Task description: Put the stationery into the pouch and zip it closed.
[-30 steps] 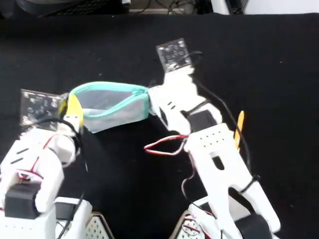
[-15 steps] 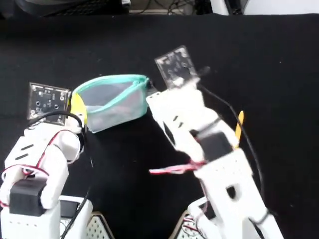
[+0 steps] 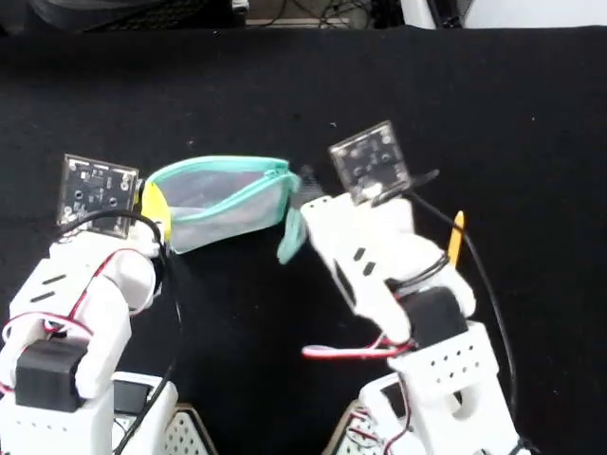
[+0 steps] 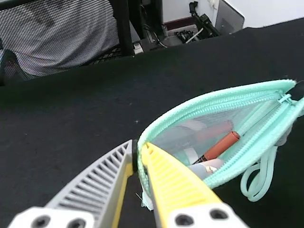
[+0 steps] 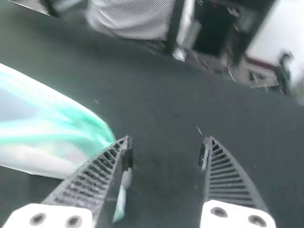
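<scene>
The teal mesh pouch [image 3: 223,197] lies between the two arms, its zipper open along the top. My left gripper [image 3: 152,216] is shut on the pouch's left end [image 4: 139,151]. Inside the pouch [image 4: 223,123] I see an orange-red pen [image 4: 219,144] and a white item [image 4: 205,166]. The zipper pull [image 4: 285,98] sits at the far end, and a teal strap loop [image 4: 259,176] hangs below it. My right gripper [image 3: 302,194] stands open just off the pouch's right end, holding nothing; its fingers [image 5: 114,161] are spread beside the pouch [image 5: 42,137].
A yellow-orange pencil [image 3: 457,237] lies on the black cloth to the right of the right arm. The strap [image 3: 290,239] dangles near the right gripper. The table's far edge [image 3: 303,27] is backed by cables and equipment.
The right gripper let go of the pouch's right end, opened and drew back to the right. The pouch sagged lower and its strap dropped free. The left gripper kept its hold.
</scene>
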{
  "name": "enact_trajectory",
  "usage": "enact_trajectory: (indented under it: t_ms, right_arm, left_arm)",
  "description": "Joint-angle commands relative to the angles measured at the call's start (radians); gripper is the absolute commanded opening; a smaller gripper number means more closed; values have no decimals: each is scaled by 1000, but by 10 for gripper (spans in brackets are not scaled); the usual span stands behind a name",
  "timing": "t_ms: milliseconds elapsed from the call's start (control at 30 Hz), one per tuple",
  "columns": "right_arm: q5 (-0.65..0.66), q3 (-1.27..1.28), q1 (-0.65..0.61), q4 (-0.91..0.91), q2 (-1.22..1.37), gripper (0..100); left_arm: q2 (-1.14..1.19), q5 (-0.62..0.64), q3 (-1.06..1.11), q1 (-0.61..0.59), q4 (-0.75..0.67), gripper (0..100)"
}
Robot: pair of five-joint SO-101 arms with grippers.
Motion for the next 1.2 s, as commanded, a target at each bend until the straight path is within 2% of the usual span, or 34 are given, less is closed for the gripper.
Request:
enact_trajectory:
  t_ms: [0, 200, 367, 533, 733, 867, 1000, 1167]
  right_arm:
    - [6, 62, 83, -21, -16, 243]
    - [6, 275, 184, -54, -16, 243]
    - [5, 486, 183, -298, -16, 243]
    - [5, 625, 187, -473, -16, 243]
    - [9, 636, 187, -479, -16, 243]
    - [11, 639, 187, -480, -16, 243]
    - [11, 641, 187, -479, -16, 243]
    - [11, 641, 187, -480, -16, 243]
  left_arm:
    - [20, 6, -1, -19, -12, 30]
    - [29, 8, -50, -67, -20, 30]
    - [153, 34, -134, -65, 11, 30]
    - [364, 57, -415, -59, 114, 30]
    - [634, 57, -866, -59, 351, 30]
    - [767, 57, -1076, -59, 460, 30]
    - [853, 58, -1178, -59, 519, 30]
    - [859, 95, -1231, -58, 523, 31]
